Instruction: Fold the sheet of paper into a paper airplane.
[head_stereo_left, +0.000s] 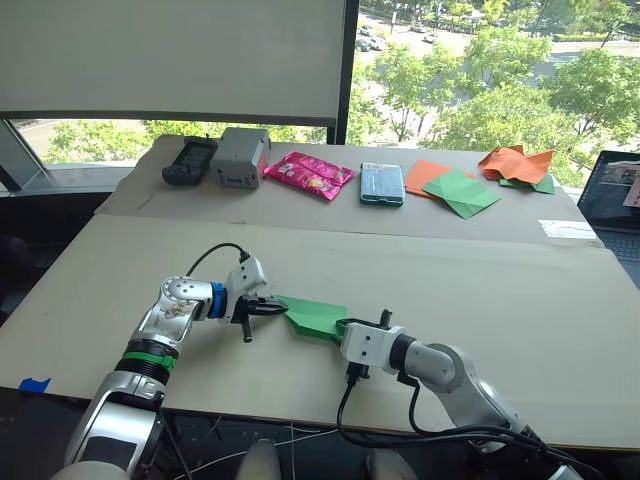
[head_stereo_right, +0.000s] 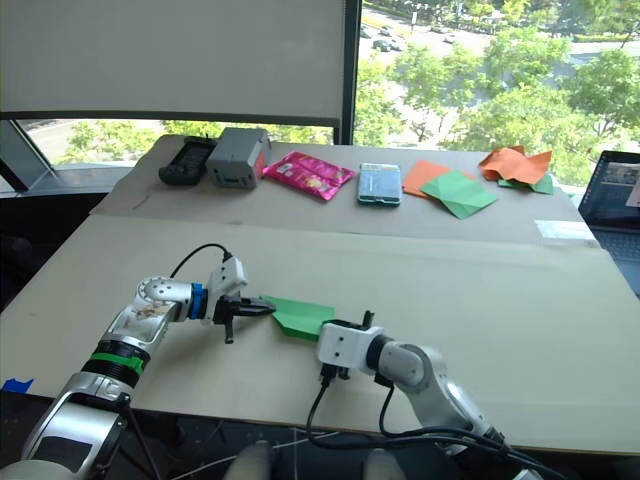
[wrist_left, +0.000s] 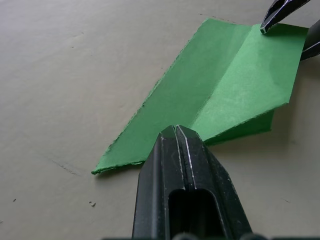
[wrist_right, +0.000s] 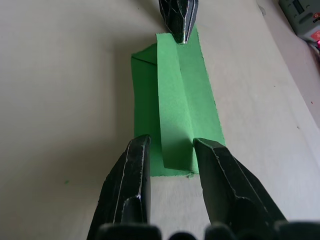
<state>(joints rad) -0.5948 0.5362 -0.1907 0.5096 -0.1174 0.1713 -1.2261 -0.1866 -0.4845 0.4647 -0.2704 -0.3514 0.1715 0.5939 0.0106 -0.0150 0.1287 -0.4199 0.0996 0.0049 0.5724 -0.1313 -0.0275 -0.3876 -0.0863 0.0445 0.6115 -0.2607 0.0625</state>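
The left gripper (wrist_left: 175, 131) is pinching the paper airplane (head_stereo_left: 313, 316) at its nose (pointing leftward) while the right gripper (wrist_right: 169, 150) is straddling its tail, fingers spread.

Paper airplane (head_stereo_left: 315, 316): near end tucked behind right gripper (head_stereo_left: 343, 327), nose tip covered by left gripper (head_stereo_left: 281, 309) fingers. Laptop (head_stereo_left: 618, 200) cut by frame edge, screen content too small to tell. Blue tape (head_stereo_left: 33, 384) at table edge partly cropped. Pink packet (head_stereo_left: 308, 174) print unreadable.
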